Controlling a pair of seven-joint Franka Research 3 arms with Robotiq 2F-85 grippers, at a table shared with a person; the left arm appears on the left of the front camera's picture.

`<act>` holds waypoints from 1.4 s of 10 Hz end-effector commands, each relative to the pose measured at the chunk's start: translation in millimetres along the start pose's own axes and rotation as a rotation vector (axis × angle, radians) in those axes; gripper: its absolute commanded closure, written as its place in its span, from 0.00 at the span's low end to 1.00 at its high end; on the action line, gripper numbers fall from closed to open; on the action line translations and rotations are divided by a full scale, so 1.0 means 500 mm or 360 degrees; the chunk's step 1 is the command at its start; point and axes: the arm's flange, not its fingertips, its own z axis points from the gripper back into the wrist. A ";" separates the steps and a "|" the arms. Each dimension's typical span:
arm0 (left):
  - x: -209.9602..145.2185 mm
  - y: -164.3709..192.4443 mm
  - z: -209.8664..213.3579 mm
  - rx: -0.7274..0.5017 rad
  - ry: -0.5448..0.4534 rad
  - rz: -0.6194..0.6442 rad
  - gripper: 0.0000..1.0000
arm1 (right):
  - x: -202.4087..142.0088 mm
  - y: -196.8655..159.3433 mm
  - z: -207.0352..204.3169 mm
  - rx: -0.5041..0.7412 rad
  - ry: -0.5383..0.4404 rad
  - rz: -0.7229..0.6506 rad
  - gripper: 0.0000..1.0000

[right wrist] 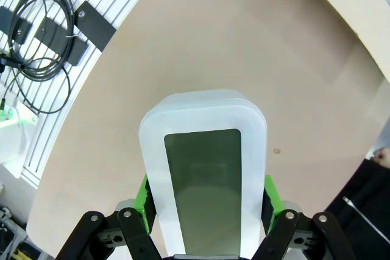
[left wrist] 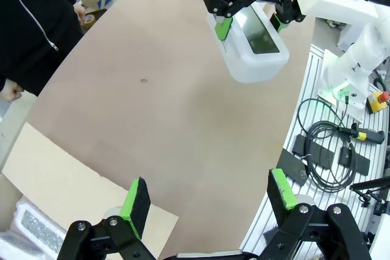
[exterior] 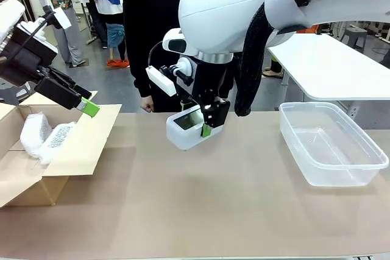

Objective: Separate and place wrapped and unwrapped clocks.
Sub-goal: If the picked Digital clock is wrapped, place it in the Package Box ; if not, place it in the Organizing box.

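Observation:
My right gripper (exterior: 205,123) hangs over the middle of the table, shut on a bare white clock (exterior: 184,126) with a grey screen, held clear of the tabletop. The right wrist view shows this unwrapped clock (right wrist: 203,175) clamped between the green pads (right wrist: 144,205). From the left wrist the same clock (left wrist: 253,44) and the right gripper (left wrist: 251,24) appear across the table. Two bubble-wrapped clocks (exterior: 44,136) lie inside the cardboard box (exterior: 79,150) at the left. My left gripper (exterior: 87,103) hovers open above the box, its fingers (left wrist: 137,202) wide apart with nothing between them.
A clear plastic bin (exterior: 332,143) stands empty on the right of the table. A person in black (exterior: 149,41) stands at the far side, a hand (left wrist: 11,91) near the table edge. Cables (left wrist: 329,144) lie off the table beside the arm's base.

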 end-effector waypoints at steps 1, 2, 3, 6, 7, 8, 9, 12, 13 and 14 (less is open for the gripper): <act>-0.001 0.001 -0.001 0.0009 0.0005 0.0008 0.00 | -0.003 0.000 0.002 -0.0004 0.0017 0.0021 0.55; -0.001 0.001 -0.001 0.0009 0.0005 0.0008 0.00 | -0.003 0.000 0.002 -0.0004 0.0017 0.0021 0.55; -0.001 0.001 -0.001 0.0009 0.0005 0.0008 0.00 | -0.003 0.000 0.002 -0.0004 0.0017 0.0021 0.55; -0.001 0.001 -0.001 0.0009 0.0005 0.0008 0.00 | -0.003 0.000 0.002 -0.0004 0.0017 0.0021 0.55; -0.001 0.001 -0.001 0.0009 0.0005 0.0008 0.00 | -0.003 0.000 0.002 -0.0004 0.0017 0.0021 0.55; -0.001 0.001 -0.001 0.0009 0.0005 0.0008 0.00 | 0.000 0.000 0.000 0.0000 0.0000 0.0000 0.20; -0.001 0.001 -0.001 0.0009 0.0005 0.0008 0.00 | -0.036 -0.002 0.042 -0.0143 0.0068 -0.0373 0.20; -0.001 0.001 -0.001 0.0009 0.0005 0.0008 0.00 | -0.218 0.047 0.141 -0.0438 0.0238 -0.1250 0.20; -0.001 0.001 -0.001 0.0009 0.0005 0.0008 0.00 | -0.284 0.079 0.161 -0.0511 0.0222 -0.1506 0.20; -0.001 0.001 -0.001 0.0009 0.0005 0.0008 0.00 | -0.356 0.127 0.163 -0.0580 0.0172 -0.1788 0.20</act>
